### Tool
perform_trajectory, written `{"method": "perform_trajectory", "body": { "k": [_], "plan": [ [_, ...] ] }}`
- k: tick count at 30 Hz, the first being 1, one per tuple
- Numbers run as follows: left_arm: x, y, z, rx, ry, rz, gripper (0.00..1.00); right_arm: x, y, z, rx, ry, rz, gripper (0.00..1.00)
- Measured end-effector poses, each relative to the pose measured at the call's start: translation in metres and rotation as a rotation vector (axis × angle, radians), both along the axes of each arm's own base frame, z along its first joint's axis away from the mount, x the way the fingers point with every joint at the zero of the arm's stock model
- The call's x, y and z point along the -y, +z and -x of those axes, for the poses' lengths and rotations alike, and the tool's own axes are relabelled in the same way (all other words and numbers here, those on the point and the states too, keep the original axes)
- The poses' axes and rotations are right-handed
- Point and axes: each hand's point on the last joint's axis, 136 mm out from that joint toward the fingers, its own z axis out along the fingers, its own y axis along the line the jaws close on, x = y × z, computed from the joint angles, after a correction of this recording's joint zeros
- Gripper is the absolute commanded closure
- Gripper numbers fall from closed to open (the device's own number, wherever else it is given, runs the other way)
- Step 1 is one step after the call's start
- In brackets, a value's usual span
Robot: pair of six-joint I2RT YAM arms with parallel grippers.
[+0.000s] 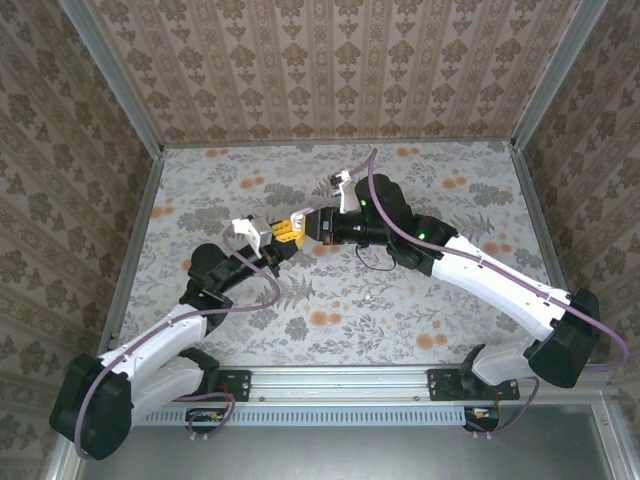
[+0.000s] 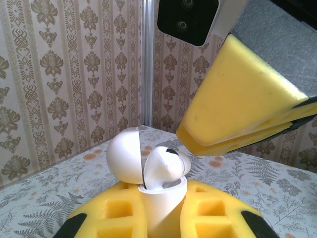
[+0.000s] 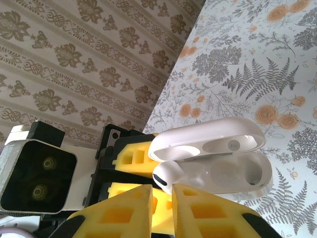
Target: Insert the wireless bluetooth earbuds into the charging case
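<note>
Left gripper [image 2: 163, 210] is clamped on the white charging case [image 2: 163, 196], its yellow foam fingers pressing the body from both sides and holding it upright over the floral table [image 1: 400, 300], with the lid [image 2: 124, 154] swung open. Right gripper [image 2: 184, 135] hovers just above the case mouth with its yellow pads slightly apart. Its tips are close to the earbud [image 2: 163, 166], though contact cannot be told. That white earbud, dark-spotted at the tip, stands in the case — lower part in a well, rounded head above the rim.
</note>
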Motion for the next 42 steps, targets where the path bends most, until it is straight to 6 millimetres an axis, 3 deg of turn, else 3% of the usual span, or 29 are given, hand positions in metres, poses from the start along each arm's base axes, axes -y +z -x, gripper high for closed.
{"method": "perform_trajectory", "body": {
  "k": [27, 42],
  "plan": [
    [0.0, 0.0, 0.001, 0.0, -0.003, 0.0, 1.0, -0.002, -0.007, 0.004, -0.02, 0.02, 0.004, 0.86],
    [-0.001, -0.006, -0.003, -0.023, 0.008, -0.013, 1.0, -0.001, -0.02, -0.011, -0.045, -0.005, 0.028, 0.87]
  ]
}}
